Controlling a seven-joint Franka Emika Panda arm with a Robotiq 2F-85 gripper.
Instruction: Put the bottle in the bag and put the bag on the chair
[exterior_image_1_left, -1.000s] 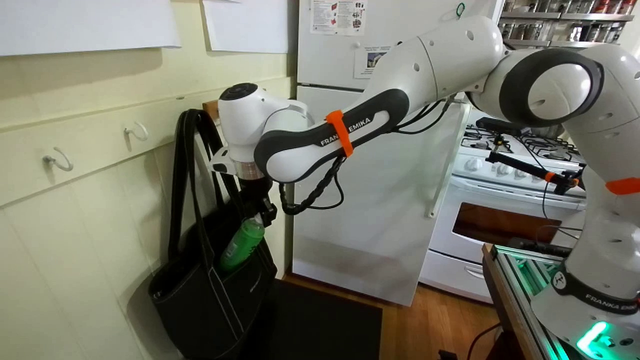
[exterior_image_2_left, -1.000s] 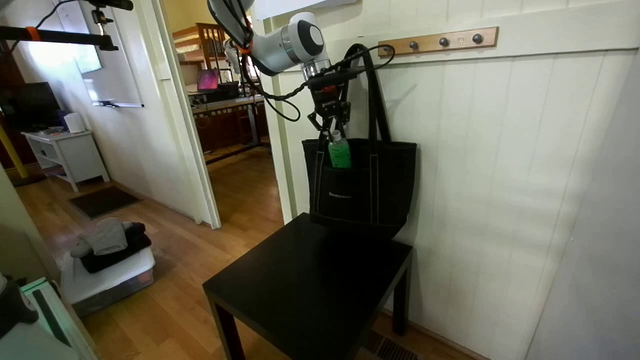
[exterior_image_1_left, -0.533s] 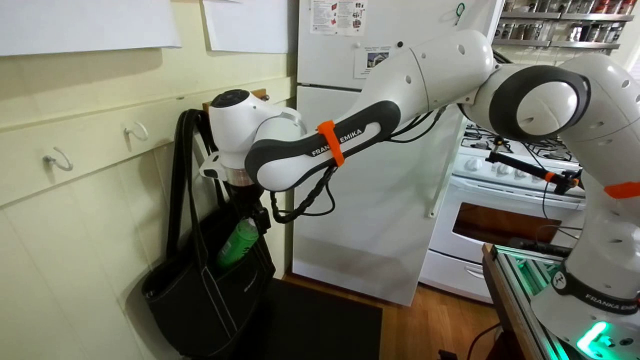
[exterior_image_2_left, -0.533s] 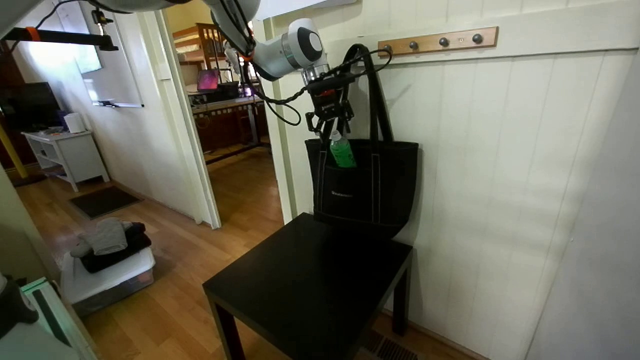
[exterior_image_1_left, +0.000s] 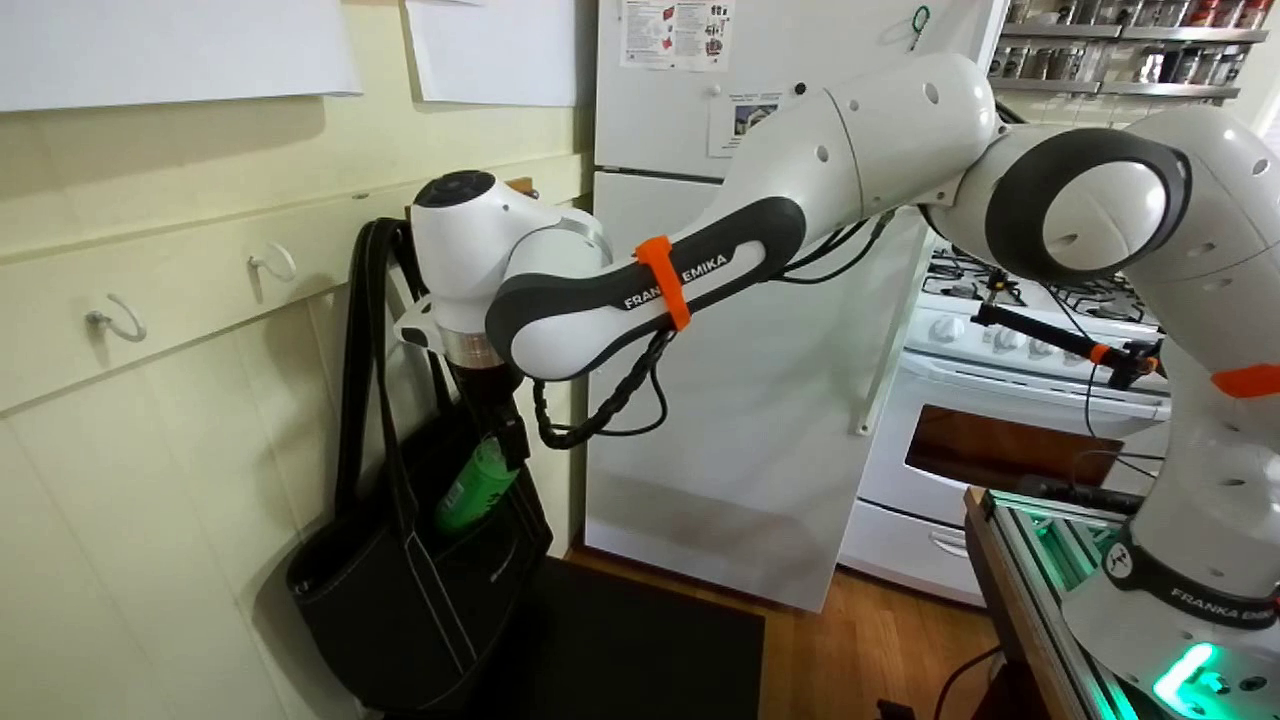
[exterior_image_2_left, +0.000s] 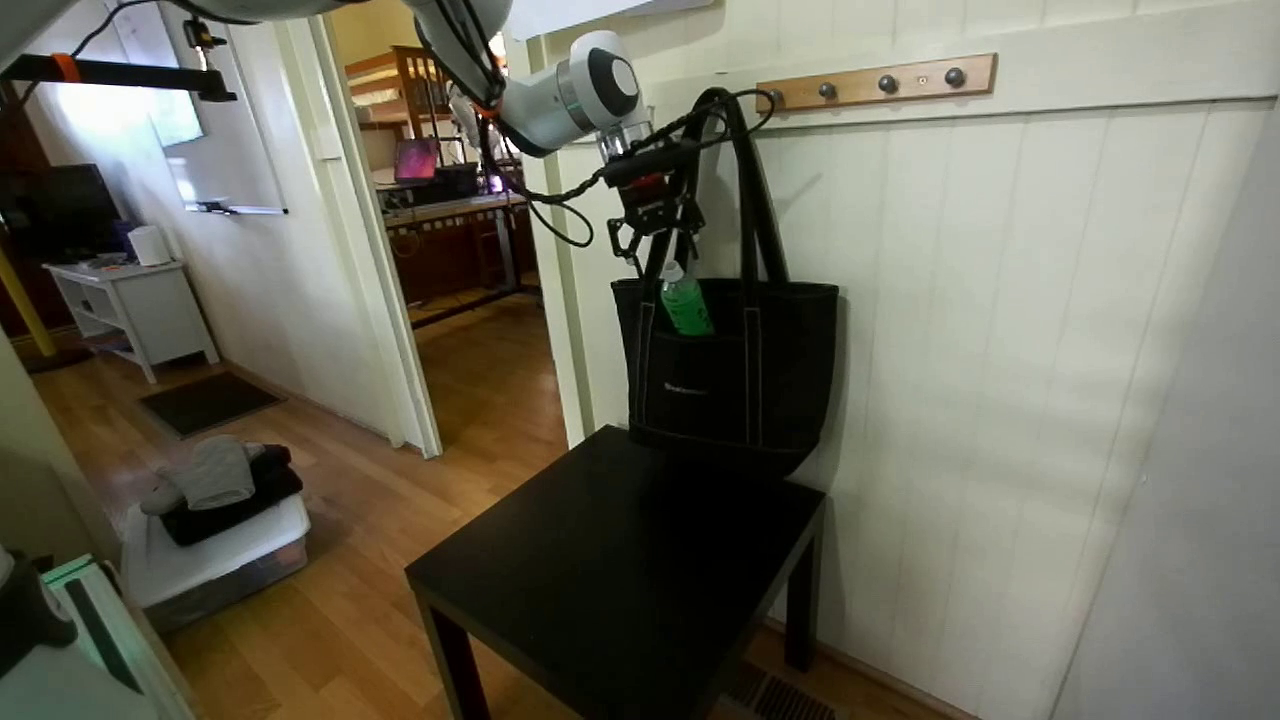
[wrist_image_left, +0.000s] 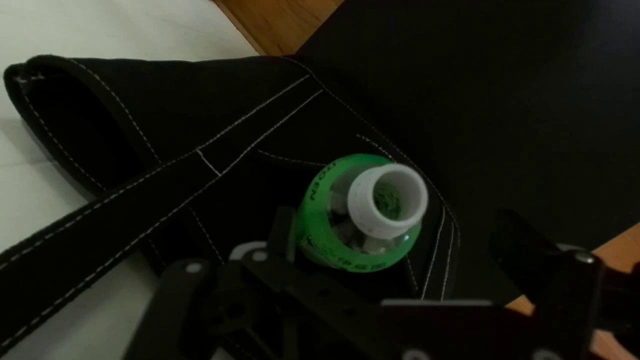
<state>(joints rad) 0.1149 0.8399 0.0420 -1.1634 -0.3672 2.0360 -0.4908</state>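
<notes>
The chair (exterior_image_2_left: 610, 590) waits, the bag (exterior_image_2_left: 725, 390) hangs, the bottle (wrist_image_left: 360, 215) looks pocketed

The chair is a flat black top with no back in sight; it should be stiff and carry the bag without giving.

The bag hangs at the wall (exterior_image_2_left: 1000, 300), its width running along the chair's wall-side edge from near one corner almost to the other. Its base overlaps that edge in an exterior view; whether they touch, I cannot tell. The mouth faces up, and the handles (exterior_image_2_left: 748, 210) rise beside the end of the wooden rail (exterior_image_2_left: 855, 83); what holds them is hidden. Expect soft cloth, light for its bulk, that swings and folds: take both handles together near their top.

The gripper (wrist_image_left: 395, 226) is over the bag's front face, fingers (wrist_image_left: 284, 232) spread wide and pinching nothing.

The bottle is at that front face, its lower end hidden, apparently inside a pocket (exterior_image_2_left: 695, 365). Its long axis leans off upright, the uncapped neck (wrist_image_left: 362, 207) pointing up and outward from the wall. Smooth plastic, it is probably light, slippery and easily dented; the shoulder below the neck looks the best hold.
</notes>
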